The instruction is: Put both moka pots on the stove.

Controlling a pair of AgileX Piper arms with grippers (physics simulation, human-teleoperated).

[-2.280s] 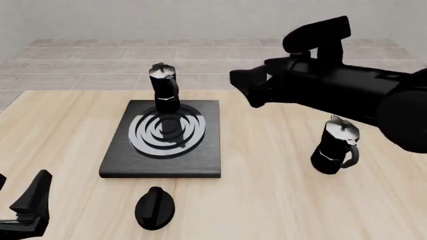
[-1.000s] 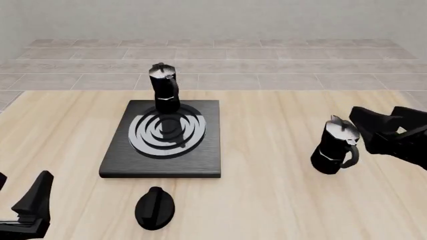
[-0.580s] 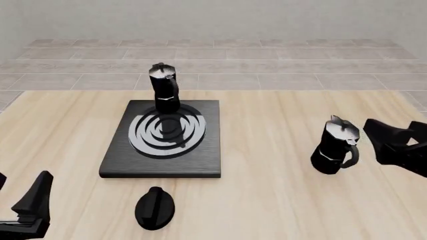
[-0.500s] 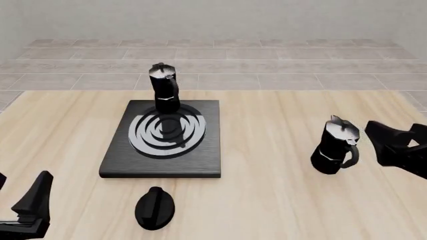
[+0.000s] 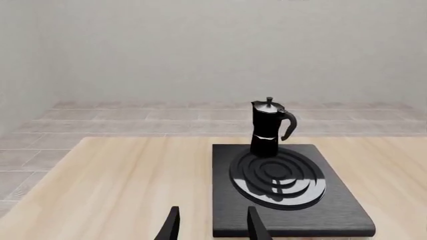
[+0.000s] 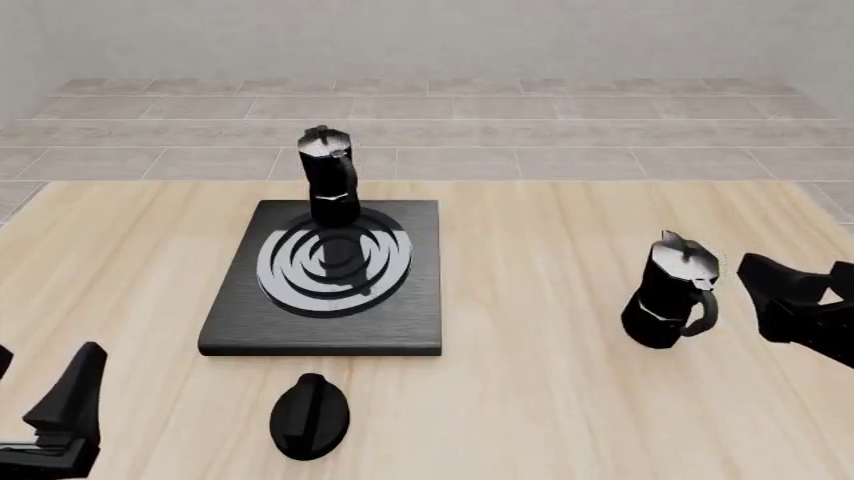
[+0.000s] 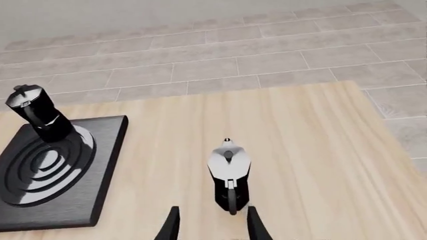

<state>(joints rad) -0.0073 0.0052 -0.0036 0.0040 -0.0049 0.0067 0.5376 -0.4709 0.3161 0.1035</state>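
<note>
Light wooden desk point(image 6: 534, 400), one, carrying all items. Stove point(image 6: 324, 278), one, flat black slab with silver-grey rings, left of centre in the front view. First moka pot point(image 6: 328, 178), upright, standing on the far part of the stove at the edge of the rings, silvery lid and knob on top; the left wrist view shows its curved handle. Second moka pot point(image 6: 671, 293), upright on the bare desk at the right of the front view, well apart from the stove, its handle turned toward the near side. Black oval knob point(image 6: 311, 417), one, lying on the desk just in front of the stove's near edge. Right claw point(image 6: 798, 300), at the right edge of the front view, near the second moka pot but apart from it; fingers spread, nothing between them; in its own wrist view the two fingertips point(image 7: 172, 225) stand apart with the pot just ahead of them. Left claw point(image 6: 60, 415), at the lower left corner of the front view, far from both pots; fingers point(image 5: 171, 227) spread and empty, pointing toward the stove.
</note>
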